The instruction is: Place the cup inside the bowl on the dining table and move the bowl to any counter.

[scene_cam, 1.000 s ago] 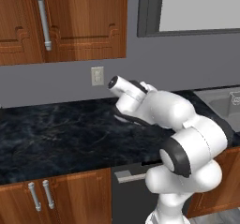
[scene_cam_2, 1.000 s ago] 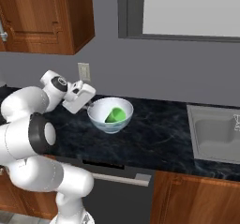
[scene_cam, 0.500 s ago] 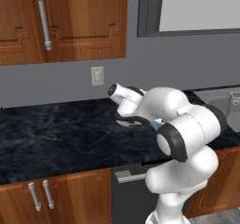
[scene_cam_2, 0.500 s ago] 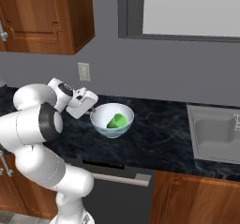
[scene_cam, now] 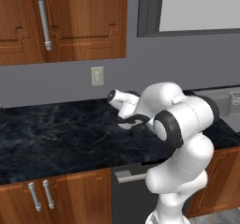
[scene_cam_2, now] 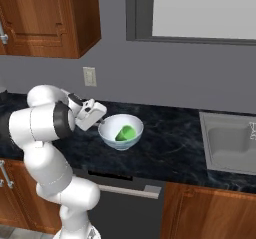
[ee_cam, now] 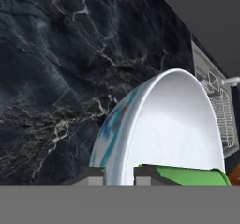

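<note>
On the counter, the hand grips the pale bowl's rim, green cup tipped inside.

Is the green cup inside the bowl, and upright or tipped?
Inside and tipped: the cup lies leaning on its side within the bowl, which sits on the counter.

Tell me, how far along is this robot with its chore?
Nearly finished, it seems. Done: the green cup lies inside the bowl. In hand: the gripper pinches the bowl's rim, one finger on each side, with the bowl low over or on the counter. Left: letting go and backing away.
</note>
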Controlling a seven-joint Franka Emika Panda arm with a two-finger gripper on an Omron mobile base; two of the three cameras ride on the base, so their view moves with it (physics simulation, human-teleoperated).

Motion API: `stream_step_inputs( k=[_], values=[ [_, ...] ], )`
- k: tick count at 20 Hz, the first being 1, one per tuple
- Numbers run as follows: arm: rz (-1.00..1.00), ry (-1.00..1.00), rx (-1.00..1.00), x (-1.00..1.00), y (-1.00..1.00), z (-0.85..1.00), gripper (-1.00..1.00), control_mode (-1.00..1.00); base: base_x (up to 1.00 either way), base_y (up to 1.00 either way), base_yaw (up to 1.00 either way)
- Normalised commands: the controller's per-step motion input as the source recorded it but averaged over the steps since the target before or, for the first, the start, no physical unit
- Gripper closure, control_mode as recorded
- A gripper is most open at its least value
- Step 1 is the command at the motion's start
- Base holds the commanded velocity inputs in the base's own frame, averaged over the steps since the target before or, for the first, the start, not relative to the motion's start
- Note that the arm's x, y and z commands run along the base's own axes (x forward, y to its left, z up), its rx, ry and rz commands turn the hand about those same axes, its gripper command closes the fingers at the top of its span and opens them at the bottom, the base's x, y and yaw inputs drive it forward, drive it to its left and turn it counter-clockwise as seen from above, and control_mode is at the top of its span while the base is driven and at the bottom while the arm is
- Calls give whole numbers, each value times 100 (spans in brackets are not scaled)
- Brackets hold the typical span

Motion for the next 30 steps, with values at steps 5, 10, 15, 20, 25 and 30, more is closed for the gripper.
stream_step_inputs(
  k=[5,10,15,20,25,30],
  values=[
    [0,0,-1,21,0,-24,100,-100,0,0,0],
    [0,0,0,7,-1,-17,100,-100,0,0,0],
    [0,0,0,0,0,0,100,-100,0,0,0],
    [0,0,0,0,0,0,-100,-100,0,0,0],
    [0,0,0,0,0,0,-100,-100,0,0,0],
    [-1,0,0,-15,0,8,-100,-100,0,0,0]
  ],
)
